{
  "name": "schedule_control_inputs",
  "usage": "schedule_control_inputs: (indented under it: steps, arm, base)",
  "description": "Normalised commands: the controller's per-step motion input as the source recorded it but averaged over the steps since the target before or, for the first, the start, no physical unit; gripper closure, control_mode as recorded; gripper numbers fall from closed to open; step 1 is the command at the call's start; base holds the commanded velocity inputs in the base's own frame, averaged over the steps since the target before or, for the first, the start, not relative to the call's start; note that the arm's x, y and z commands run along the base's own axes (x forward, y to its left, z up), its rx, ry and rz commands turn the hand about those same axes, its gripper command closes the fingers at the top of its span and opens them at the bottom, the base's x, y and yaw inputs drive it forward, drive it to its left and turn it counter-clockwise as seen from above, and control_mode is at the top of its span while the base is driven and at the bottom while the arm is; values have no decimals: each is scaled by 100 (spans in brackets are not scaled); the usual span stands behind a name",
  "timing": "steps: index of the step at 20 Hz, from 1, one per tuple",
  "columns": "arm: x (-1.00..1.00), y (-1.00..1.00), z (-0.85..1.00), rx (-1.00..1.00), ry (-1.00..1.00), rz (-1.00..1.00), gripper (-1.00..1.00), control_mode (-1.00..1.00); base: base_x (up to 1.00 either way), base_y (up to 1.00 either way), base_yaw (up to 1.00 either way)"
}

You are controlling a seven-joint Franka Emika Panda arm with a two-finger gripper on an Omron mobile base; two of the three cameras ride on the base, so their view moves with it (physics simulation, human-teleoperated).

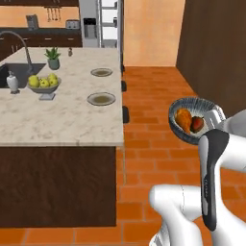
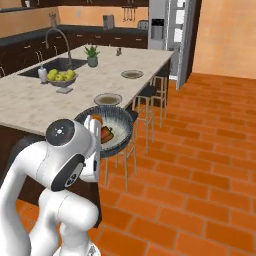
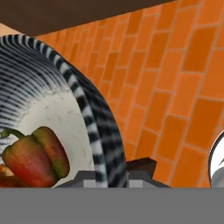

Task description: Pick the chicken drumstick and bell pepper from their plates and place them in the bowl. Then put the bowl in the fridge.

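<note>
Stools (image 2: 150,95) and counter (image 1: 62,115) flank the held bowl (image 1: 185,108)

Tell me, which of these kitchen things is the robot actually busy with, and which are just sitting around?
Part of the job:
bowl, held by the gripper
chicken drumstick and bell pepper, both inside it
two plates on the counter
fridge

Just sitting around:
fruit bowl
potted plant
soap bottle
stools
</note>
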Motion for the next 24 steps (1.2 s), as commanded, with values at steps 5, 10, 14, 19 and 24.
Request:
schedule_control_inputs:
  steps: [5, 10, 14, 19, 24]
  arm:
    - [0, 0, 0, 0, 0, 0, 100, 100]
    - [0, 0, 0, 0, 0, 0, 100, 100]
    - [0, 0, 0, 0, 0, 0, 100, 100]
    - [0, 0, 0, 0, 0, 0, 100, 100]
    - [0, 0, 0, 0, 0, 0, 100, 100]
  base:
    - [3, 100, -8]
    - [62, 100, -7]
    - [36, 100, -2]
    - [13, 100, 0]
    - [34, 100, 0]
